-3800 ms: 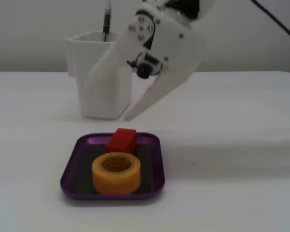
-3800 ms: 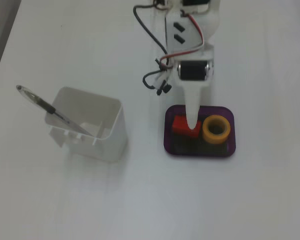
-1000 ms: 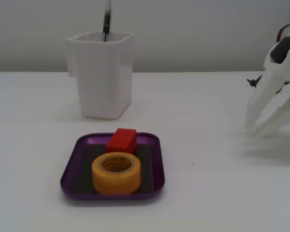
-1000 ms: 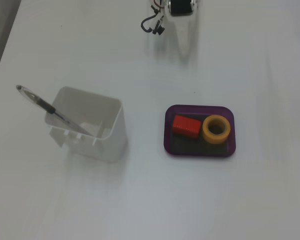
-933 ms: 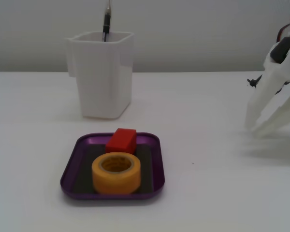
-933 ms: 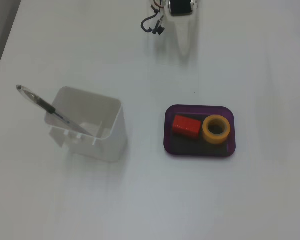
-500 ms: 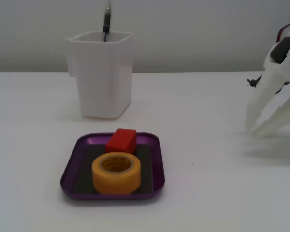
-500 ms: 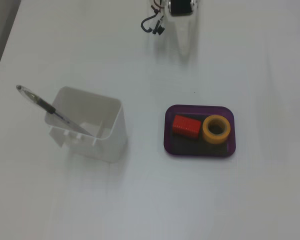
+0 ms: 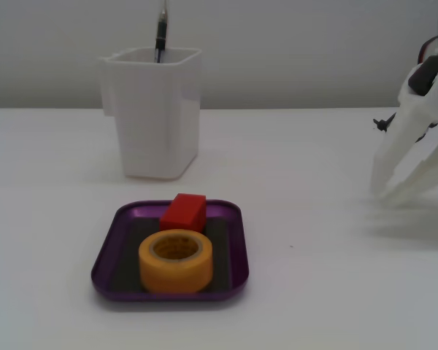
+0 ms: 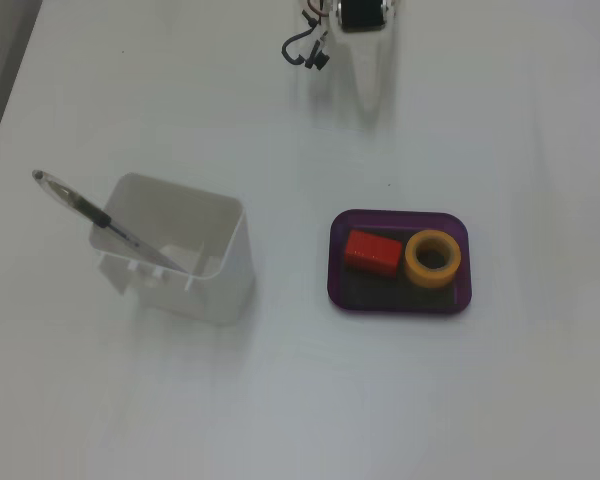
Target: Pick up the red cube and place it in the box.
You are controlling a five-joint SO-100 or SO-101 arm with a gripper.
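White tabletop and a pale wall framed your scene. Your white two-finger gripper (image 9: 385, 195) stood with fingers closed and grasping nothing, tips down near the table, well apart from the tray. The small matte red cube (image 9: 184, 211) lay inside the shallow purple metallic box (image 10: 400, 304), beside a yellow tape roll (image 9: 175, 260), so placement looked done. Your arm leaned in from the edge, clear of the tall white plastic container (image 9: 154, 109) holding a pen (image 10: 100, 220).

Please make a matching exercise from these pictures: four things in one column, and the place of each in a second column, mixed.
Things:
1. small matte red cube
2. yellow tape roll
3. dark pen
4. white robot hand

Places:
A. inside the tall white plastic container
B. over the bare table, away from the tray
C. in the purple metallic tray, on the container's side
D. in the tray, farther from the container

Pairs: 1-C, 2-D, 3-A, 4-B
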